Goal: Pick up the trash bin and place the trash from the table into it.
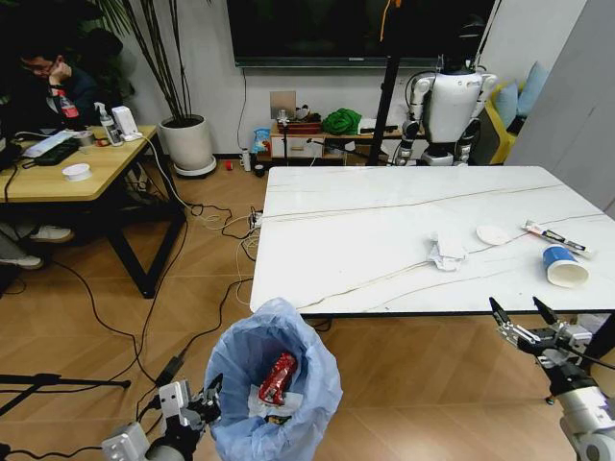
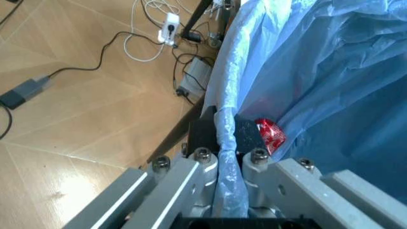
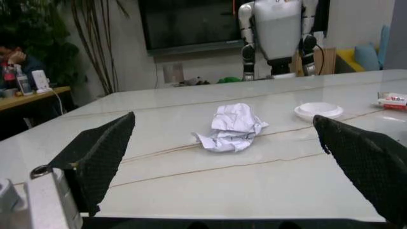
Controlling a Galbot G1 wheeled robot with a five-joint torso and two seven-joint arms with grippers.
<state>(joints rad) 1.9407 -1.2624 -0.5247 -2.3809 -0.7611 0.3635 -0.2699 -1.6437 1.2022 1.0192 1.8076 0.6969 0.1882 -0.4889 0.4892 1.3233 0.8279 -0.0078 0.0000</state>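
Tissue and disc ahead of the wide-open claw

Crumpled tissue (image 3: 232,127), white disc (image 3: 318,110) beyond right gripper (image 1: 525,321), spread wide, holding nothing. Left gripper (image 2: 222,136) pinched tight on trash bin (image 1: 274,384) rim.

White marble-look table (image 1: 384,240), holding crumpled tissue (image 1: 447,252) near the middle, white disc (image 1: 493,234) just right, thin tube (image 1: 554,237) and blue cup (image 1: 563,266) far right.
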